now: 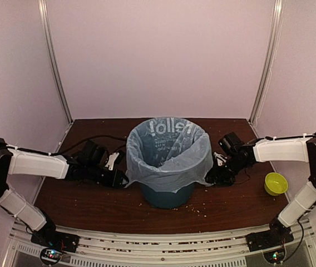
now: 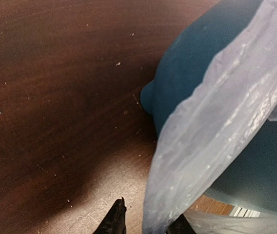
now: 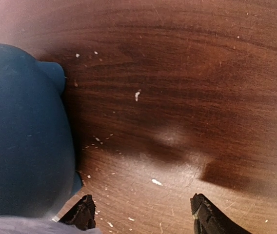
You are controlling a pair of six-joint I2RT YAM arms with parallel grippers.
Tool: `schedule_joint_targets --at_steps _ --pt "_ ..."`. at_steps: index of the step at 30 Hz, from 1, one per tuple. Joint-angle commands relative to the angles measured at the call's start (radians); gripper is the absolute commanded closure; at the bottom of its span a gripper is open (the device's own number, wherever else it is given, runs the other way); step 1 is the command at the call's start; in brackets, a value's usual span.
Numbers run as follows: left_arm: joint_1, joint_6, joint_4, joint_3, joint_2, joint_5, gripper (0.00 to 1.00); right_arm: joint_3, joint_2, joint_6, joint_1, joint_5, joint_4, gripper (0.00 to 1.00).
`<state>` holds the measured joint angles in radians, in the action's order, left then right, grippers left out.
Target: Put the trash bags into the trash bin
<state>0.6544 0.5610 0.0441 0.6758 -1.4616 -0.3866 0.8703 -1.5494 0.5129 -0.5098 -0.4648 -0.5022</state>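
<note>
The teal trash bin point(image 1: 166, 196) stands upright at the table's middle. The grey-blue trash bag point(image 1: 169, 156) lines it, mouth open, its hem folded down over the rim all round. My left gripper point(image 1: 120, 179) is low at the bin's left side. In the left wrist view the jaws point(image 2: 148, 222) stand partly apart, with the bag's hanging hem point(image 2: 211, 131) between them, in front of the bin wall point(image 2: 187, 63). My right gripper point(image 1: 215, 177) is at the bin's right side. It is wide open and empty point(image 3: 141, 214) over the table, beside the bin point(image 3: 21, 131).
A lime-green bowl point(image 1: 275, 183) sits at the right of the table, near the right arm. Crumbs are scattered on the dark wood table point(image 1: 91, 200) in front of the bin. White walls enclose the back and sides.
</note>
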Motion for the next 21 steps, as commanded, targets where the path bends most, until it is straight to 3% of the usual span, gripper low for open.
schedule_joint_targets --at_steps 1,9,16,21 --pt "-0.003 -0.001 -0.028 -0.017 0.006 -0.003 0.68 0.005 -0.043 -0.040 0.004 0.038 0.009 0.32" --pt "-0.003 -0.053 0.108 0.004 0.172 0.033 0.48 0.062 0.101 -0.062 0.004 0.065 -0.131 0.30" --pt "-0.003 -0.096 0.233 0.021 0.369 0.104 0.40 0.122 0.242 -0.080 0.004 0.077 -0.312 0.25" --pt "-0.004 -0.161 0.369 0.143 0.425 0.165 0.38 0.241 0.295 -0.074 0.005 0.108 -0.403 0.24"
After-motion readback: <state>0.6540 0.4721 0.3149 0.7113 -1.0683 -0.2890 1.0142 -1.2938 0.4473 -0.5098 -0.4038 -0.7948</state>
